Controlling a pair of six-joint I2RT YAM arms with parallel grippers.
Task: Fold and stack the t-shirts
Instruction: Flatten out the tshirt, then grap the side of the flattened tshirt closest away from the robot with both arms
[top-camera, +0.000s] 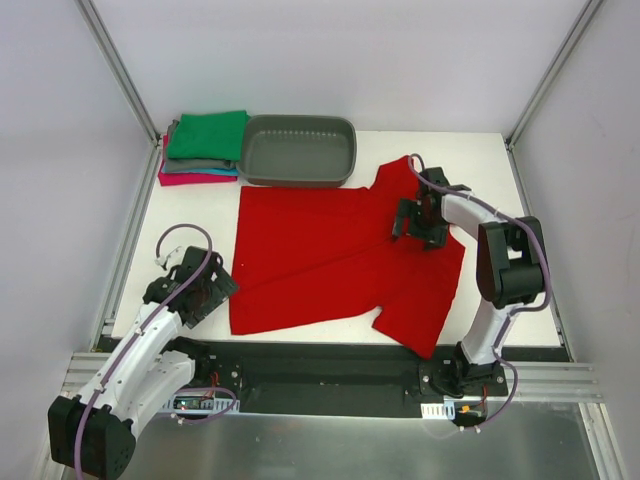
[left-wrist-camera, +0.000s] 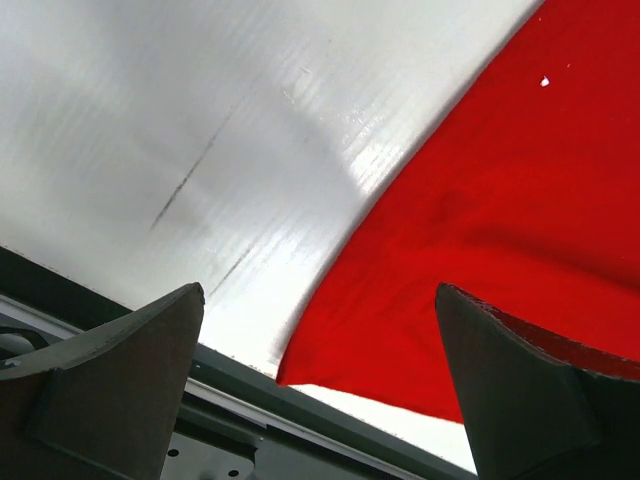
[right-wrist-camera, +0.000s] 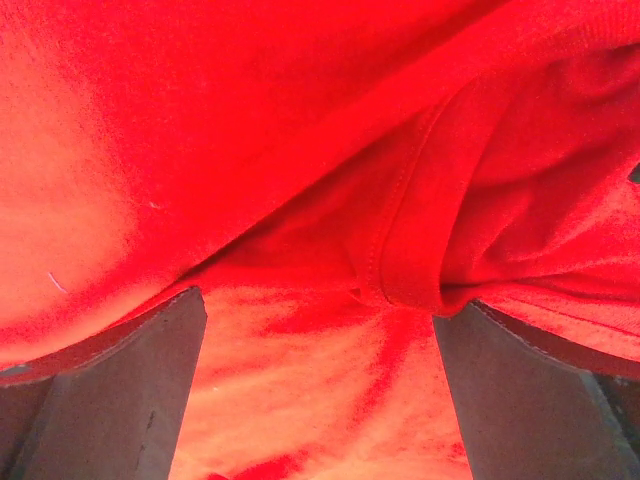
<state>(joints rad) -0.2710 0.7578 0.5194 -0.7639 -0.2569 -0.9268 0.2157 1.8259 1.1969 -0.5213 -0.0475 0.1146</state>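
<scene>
A bright red t-shirt (top-camera: 330, 255) lies spread on the white table, partly folded over itself. My right gripper (top-camera: 418, 222) hovers low over its right part, jaws open; its wrist view is filled with red cloth and a hemmed fold (right-wrist-camera: 405, 230) between the fingers. My left gripper (top-camera: 197, 290) is open and empty just left of the shirt's near left corner (left-wrist-camera: 300, 372), which shows between its fingers. A stack of folded t-shirts, green on top (top-camera: 207, 135), over grey, teal and magenta, sits at the back left.
A grey oval plastic tub (top-camera: 298, 150) stands at the back, touching the folded stack and the red shirt's far edge. The table's near edge with a dark metal rail (top-camera: 330, 365) runs in front. Frame posts stand at the back corners.
</scene>
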